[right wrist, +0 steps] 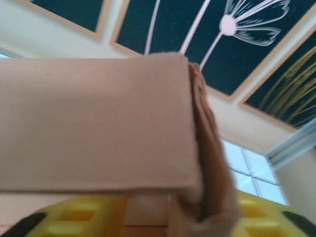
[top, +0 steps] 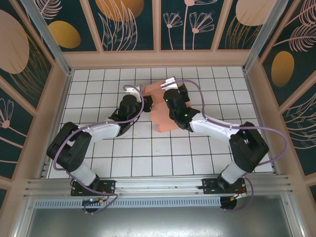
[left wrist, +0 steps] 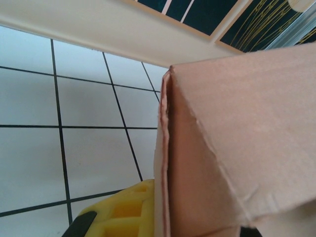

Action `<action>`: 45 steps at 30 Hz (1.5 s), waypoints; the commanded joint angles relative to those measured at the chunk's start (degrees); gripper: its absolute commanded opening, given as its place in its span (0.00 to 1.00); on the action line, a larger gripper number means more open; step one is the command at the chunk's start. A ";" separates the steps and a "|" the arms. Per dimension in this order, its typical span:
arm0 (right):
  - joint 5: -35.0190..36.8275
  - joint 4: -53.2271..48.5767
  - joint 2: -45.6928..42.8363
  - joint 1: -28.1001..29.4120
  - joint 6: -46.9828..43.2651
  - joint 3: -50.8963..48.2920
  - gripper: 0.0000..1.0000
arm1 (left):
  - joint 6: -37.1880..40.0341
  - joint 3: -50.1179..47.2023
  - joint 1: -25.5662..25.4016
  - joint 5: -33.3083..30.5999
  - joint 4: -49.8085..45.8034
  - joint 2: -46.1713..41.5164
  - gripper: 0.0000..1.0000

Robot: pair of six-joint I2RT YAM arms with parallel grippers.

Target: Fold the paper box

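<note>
The salmon-pink paper box (top: 162, 122) lies partly folded at the middle back of the tiled table, between both grippers. My left gripper (top: 144, 102) reaches it from the left and is shut on a raised side wall; in the left wrist view a yellow finger (left wrist: 118, 212) presses against the card edge (left wrist: 164, 163), and the other finger is hidden behind the box (left wrist: 237, 138). My right gripper (top: 171, 97) is over the box's right part. In the right wrist view its yellow fingers (right wrist: 64, 217) stand apart, open, with a folded wall (right wrist: 207, 163) and panel (right wrist: 94, 123) between them.
The white tiled table (top: 148, 158) has free tiles in front and to both sides. Decorated walls (top: 158, 29) and beige frames close in the back and sides. A metal rail (top: 158, 185) carries both arm bases at the near edge.
</note>
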 commanded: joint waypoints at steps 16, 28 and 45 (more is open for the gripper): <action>-41.77 1.04 -27.33 -8.60 8.33 -15.89 0.72 | -0.70 1.53 -0.54 1.64 3.45 -1.22 0.00; -40.44 -0.80 -35.55 -14.46 9.25 -18.00 0.71 | -4.18 4.99 -0.46 -6.98 -5.44 -0.58 0.00; -15.96 -1.00 -12.70 -8.22 4.04 -6.30 0.70 | -14.02 11.57 -0.46 -16.34 -22.96 -0.79 0.00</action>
